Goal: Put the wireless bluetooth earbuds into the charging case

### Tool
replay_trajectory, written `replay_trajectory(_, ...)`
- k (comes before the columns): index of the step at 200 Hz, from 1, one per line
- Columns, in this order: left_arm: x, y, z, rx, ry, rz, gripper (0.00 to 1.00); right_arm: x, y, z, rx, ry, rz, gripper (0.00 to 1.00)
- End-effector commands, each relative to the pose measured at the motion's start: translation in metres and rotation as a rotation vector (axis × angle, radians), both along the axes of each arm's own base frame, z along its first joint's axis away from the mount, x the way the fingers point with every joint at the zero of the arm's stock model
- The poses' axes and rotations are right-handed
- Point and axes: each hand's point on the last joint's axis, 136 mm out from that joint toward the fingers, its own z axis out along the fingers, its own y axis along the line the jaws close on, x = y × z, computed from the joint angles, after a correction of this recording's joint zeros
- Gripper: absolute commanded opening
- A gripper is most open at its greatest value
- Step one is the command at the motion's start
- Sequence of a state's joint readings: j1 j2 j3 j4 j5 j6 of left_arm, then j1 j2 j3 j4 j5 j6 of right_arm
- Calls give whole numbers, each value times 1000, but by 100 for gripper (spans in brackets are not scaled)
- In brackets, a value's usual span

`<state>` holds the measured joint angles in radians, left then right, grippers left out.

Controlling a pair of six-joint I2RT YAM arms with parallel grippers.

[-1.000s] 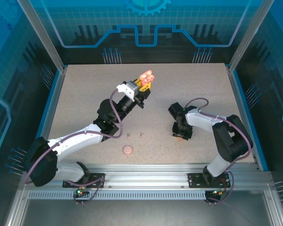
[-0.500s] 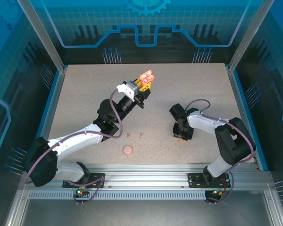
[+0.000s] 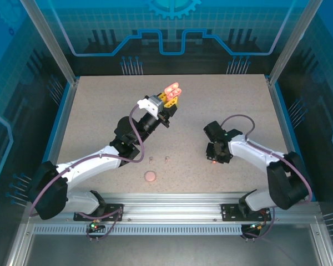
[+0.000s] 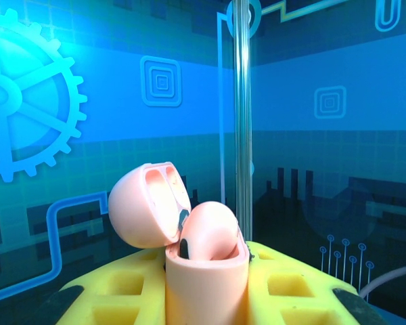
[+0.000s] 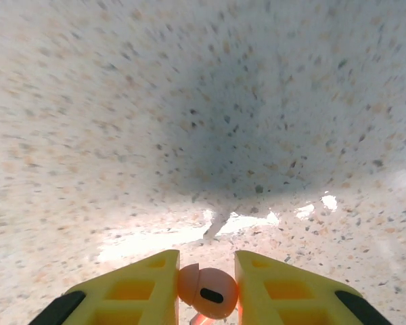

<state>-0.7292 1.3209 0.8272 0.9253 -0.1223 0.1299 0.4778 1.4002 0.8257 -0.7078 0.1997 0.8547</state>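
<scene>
The right gripper (image 5: 204, 269), low over the bench (image 3: 100, 111), pinched a salmon-pink earbud (image 5: 207, 292) between its fingers, apparently to lift it, while the left gripper (image 3: 169, 100) clamped the charging case (image 4: 206, 271) aloft, lid open to receive it.

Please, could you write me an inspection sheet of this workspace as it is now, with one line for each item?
Surface: speckled beige table, no spill seen.
Job's things: open pink charging case held in the air; salmon-pink earbud between yellow fingers; first pale earbud and second pale earbud lying apart on the table.
Clutter: closed pink case near the front edge.
Grippers: left gripper shut on the charging case; right gripper shut on the salmon-pink earbud.
Cables: left arm's cable and right arm's cable loop free of the job's things.
Surroundings: blue printed walls, aluminium frame.
</scene>
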Motion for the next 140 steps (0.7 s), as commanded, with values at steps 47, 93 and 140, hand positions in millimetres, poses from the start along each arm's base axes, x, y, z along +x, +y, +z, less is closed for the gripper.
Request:
replay_trajectory(47, -10, 1, 28, -27, -74, -30, 0, 74, 22, 182, 33, -573, 235, 27)
replay_trajectory(93, -8, -3, 24, -13, -65, -41, 0, 100, 47, 321, 41, -925, 419, 27)
replay_trajectory(140, -6, -8, 20, -12, -39, -65, 0, 99, 79, 402, 40, -1167, 654, 27)
